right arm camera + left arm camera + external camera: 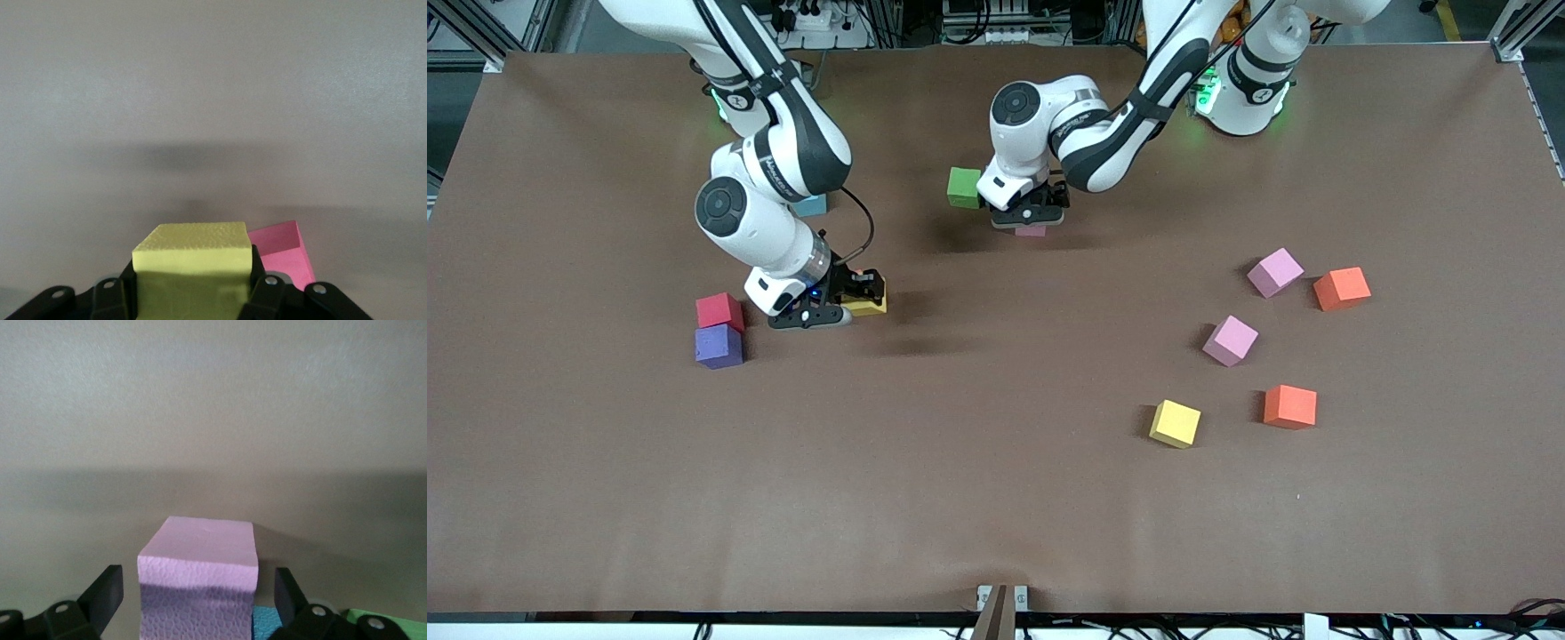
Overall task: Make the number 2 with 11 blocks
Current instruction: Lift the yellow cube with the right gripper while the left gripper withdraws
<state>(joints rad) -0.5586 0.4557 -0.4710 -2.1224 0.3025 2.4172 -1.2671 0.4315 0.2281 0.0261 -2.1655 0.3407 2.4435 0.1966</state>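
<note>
Toward the right arm's end of the table (996, 498), a red block (719, 311) and a purple block (719, 346) are sitting touching each other, the purple one nearer the front camera. A blue block (812, 205) is peeking out from under the right arm, closer to the robots' edge. Just beside the red block, the right gripper (845, 302) is clamping a yellow block (869, 305) between its fingers; in the right wrist view that same yellow block (192, 267) is filling the gap between the black fingers (110, 297), with a red block (283, 253) showing just beside it.

Around the middle of the table, near the robots' edge, a green block (964, 188) is lying beside the left gripper (1032, 216). The left gripper is standing low over a pink block (1031, 230) with its fingers spread wide; in the left wrist view the pink block (198, 583) is resting between the fingers (103, 593) with a clear gap on each side, and slivers of blue and green blocks are showing at the frame's edge.

Toward the left arm's end, five loose blocks are lying apart from each other: a yellow one (1175, 423) and an orange one (1289, 406) nearest the front camera, a pink one (1231, 340) between them and farther back, then another pink (1274, 272) and another orange (1341, 289) side by side. No digit shape is readable yet.
</note>
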